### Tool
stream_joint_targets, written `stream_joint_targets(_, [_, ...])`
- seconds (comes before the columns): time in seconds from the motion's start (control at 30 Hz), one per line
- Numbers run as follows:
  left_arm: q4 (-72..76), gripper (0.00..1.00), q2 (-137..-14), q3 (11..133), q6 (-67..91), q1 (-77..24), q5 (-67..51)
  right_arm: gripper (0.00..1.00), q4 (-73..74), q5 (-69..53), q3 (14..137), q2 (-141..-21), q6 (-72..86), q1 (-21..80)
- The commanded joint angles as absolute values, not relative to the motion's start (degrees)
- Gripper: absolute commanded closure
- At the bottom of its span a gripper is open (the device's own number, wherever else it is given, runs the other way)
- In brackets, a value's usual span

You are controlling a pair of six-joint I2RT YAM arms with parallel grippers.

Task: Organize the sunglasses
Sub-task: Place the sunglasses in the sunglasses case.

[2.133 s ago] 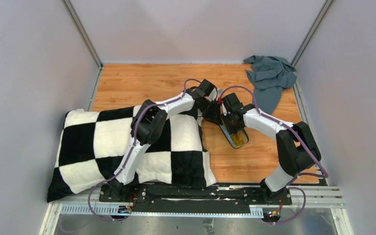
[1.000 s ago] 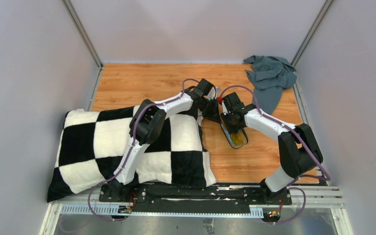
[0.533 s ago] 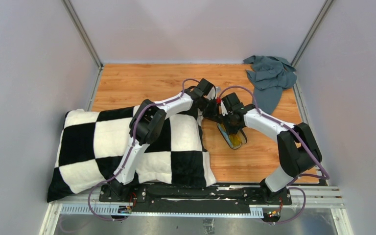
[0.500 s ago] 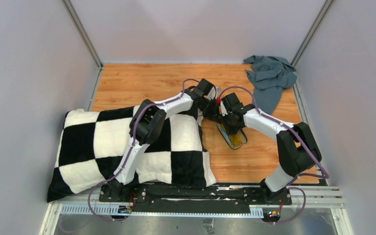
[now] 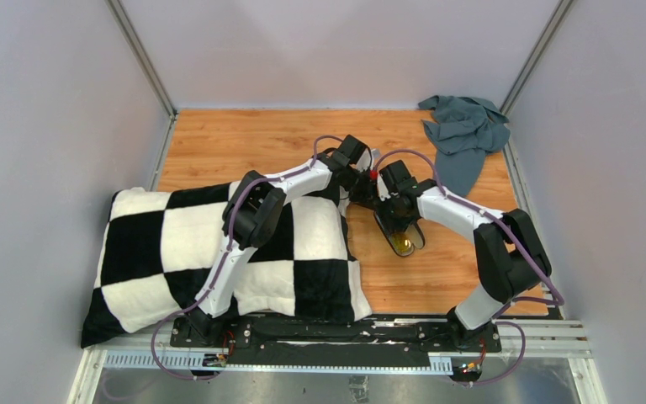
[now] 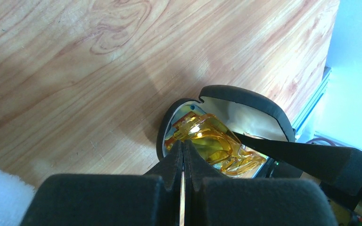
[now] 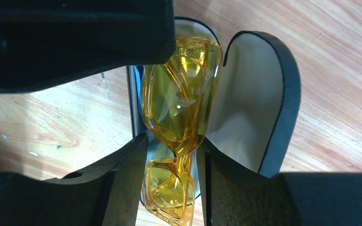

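Note:
The amber sunglasses (image 7: 179,103) lie folded in the open black case (image 7: 283,99), whose beige-lined lid stands to the right. A bit of light-blue shows under them. My right gripper (image 7: 174,155) is opening around the sunglasses at the bridge, one finger on each side. My left gripper (image 6: 184,143) is shut and empty, its tips at the case's rim against the sunglasses (image 6: 214,143). In the top view the case (image 5: 404,241) lies mid-table, with the right gripper (image 5: 397,220) over it and the left gripper (image 5: 367,199) just left of it.
A black-and-white checkered pillow (image 5: 185,252) covers the table's left front, under the left arm. A crumpled grey-blue cloth (image 5: 467,130) lies in the back right corner. Grey walls enclose the wooden table (image 5: 244,143).
The right gripper has shifted slightly left toward the left gripper, and the case with the sunglasses has swung a little with it. The left arm has barely moved.

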State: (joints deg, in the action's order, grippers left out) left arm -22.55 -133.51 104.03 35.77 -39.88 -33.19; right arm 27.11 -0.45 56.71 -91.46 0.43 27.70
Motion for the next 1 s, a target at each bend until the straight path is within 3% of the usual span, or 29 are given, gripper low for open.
stream_joint_targets(0.0, [-21.50, 1.00, -134.43, 103.42, 35.87, -39.99, -34.10, 0.51, 29.54, -1.55, 55.94, -91.01, 0.68, 28.98])
stream_joint_targets(0.37, [-21.38, 1.00, -133.86, 103.23, 35.82, -39.90, -33.93, 0.42, 32.84, -0.03, 57.30, -86.73, 1.22, 30.03])
stream_joint_targets(0.97, [-22.62, 0.99, -131.88, 105.76, 34.84, -39.90, -33.59, 0.37, 34.51, 7.28, 58.31, -75.29, 3.55, 29.36])
